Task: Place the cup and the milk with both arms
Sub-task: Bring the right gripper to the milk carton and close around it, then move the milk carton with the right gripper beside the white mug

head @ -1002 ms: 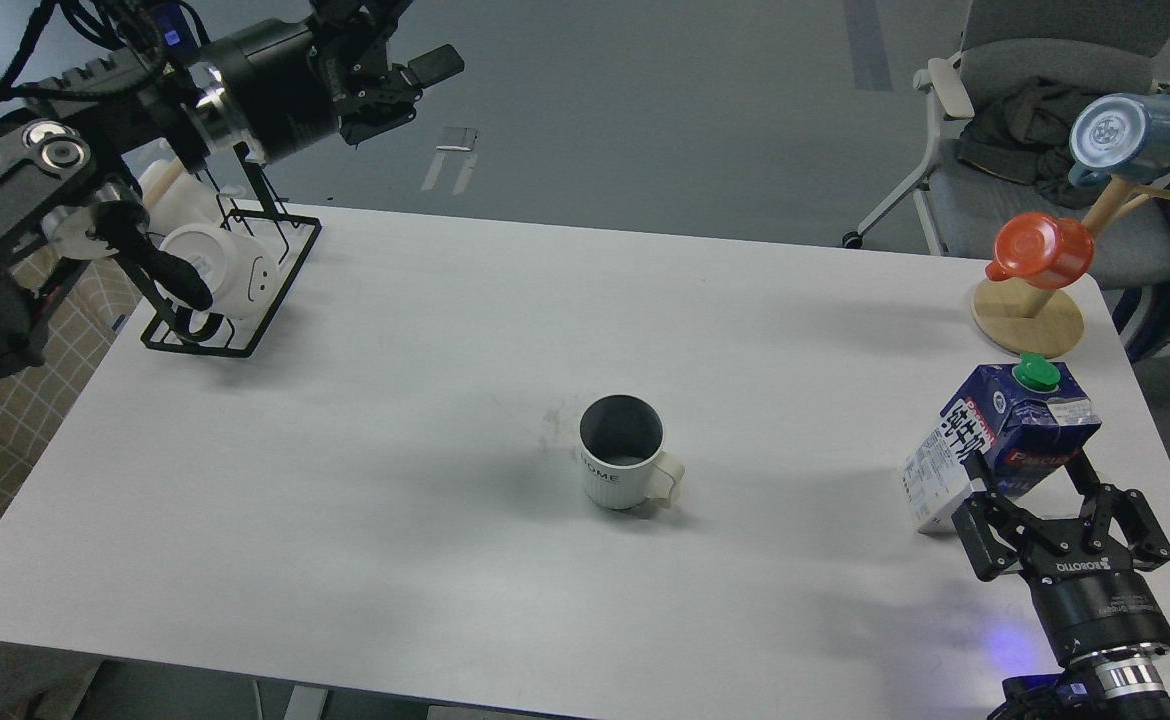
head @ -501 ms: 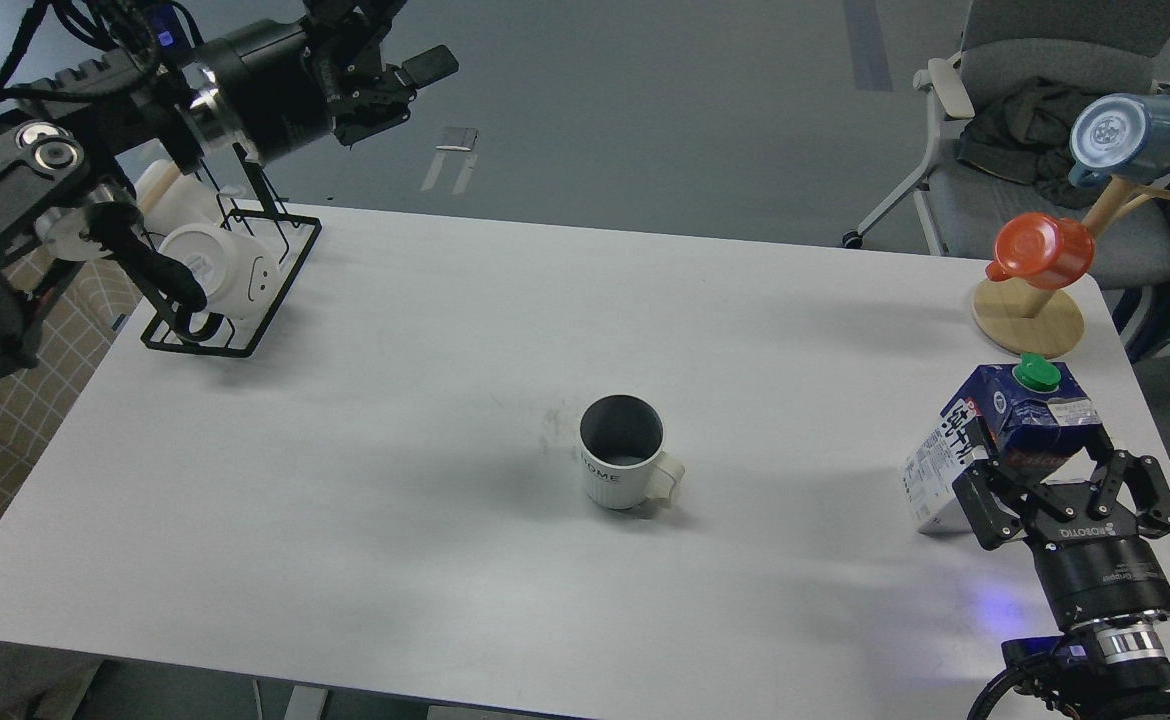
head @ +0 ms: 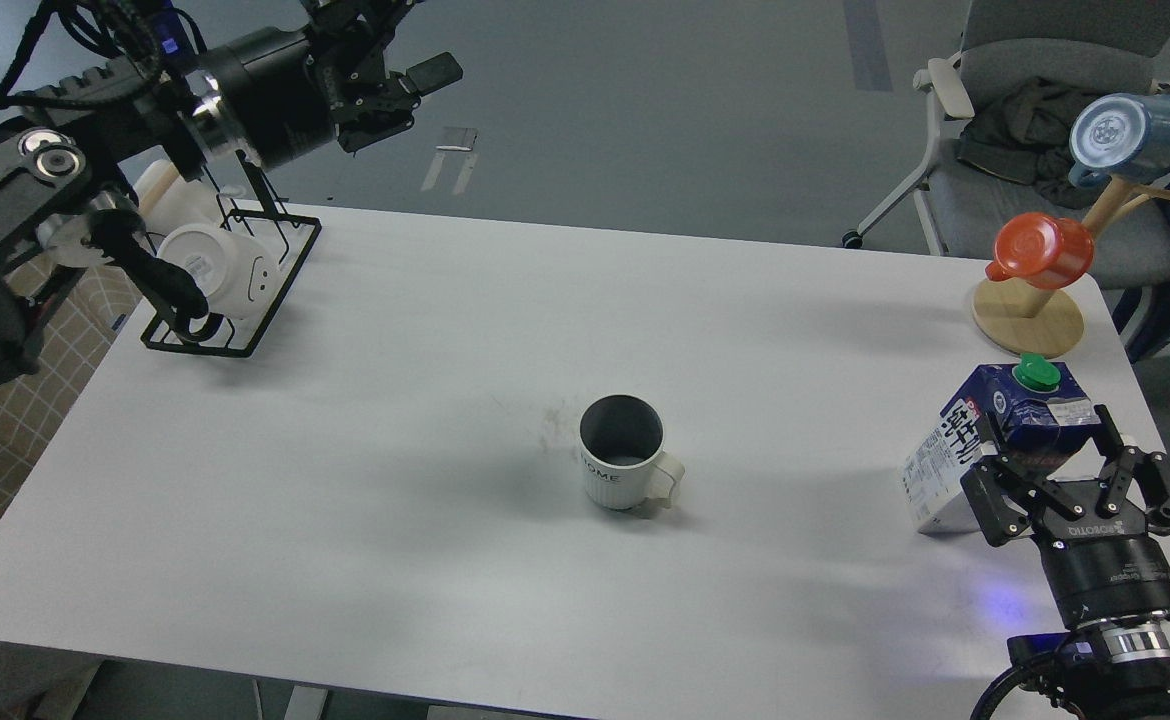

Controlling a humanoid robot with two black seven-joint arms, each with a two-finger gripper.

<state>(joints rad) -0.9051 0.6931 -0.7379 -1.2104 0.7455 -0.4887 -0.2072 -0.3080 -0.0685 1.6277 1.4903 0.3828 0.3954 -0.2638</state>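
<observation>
Cup: our white ribbed cup (head: 625,455) stands upright on the white table (head: 365,440), mouth up, dark grey inside, handle turned to the right, "HOME" lettering on the near wall. We take it as our landmark; neither gripper touches it.

Milk: the milk (head: 995,440) stands well to the right of the cup, near the table's right edge. We see the blue and white carton upright, green screw cap on top, black characters on its left face.

Right gripper: our right gripper (head: 1045,435) reaches up from the lower right, far right of the cup. Its fingers (head: 993,440) are spread to either side of the carton's blue body; we cannot tell whether the pads already press on it.

Left gripper: our left gripper (head: 415,85) hangs beyond the table's far edge, well up and left of the cup. Fingers spread apart, nothing between them.

Black wire rack: the rack (head: 235,270) sits far left of the cup at the table's corner, carrying a plain white mug (head: 215,265) with a smiley mark.

Wooden mug tree: the tree (head: 1030,315) stands behind the milk, far right of the cup, bearing an orange mug (head: 1040,250) and a blue mug (head: 1130,135).
</observation>
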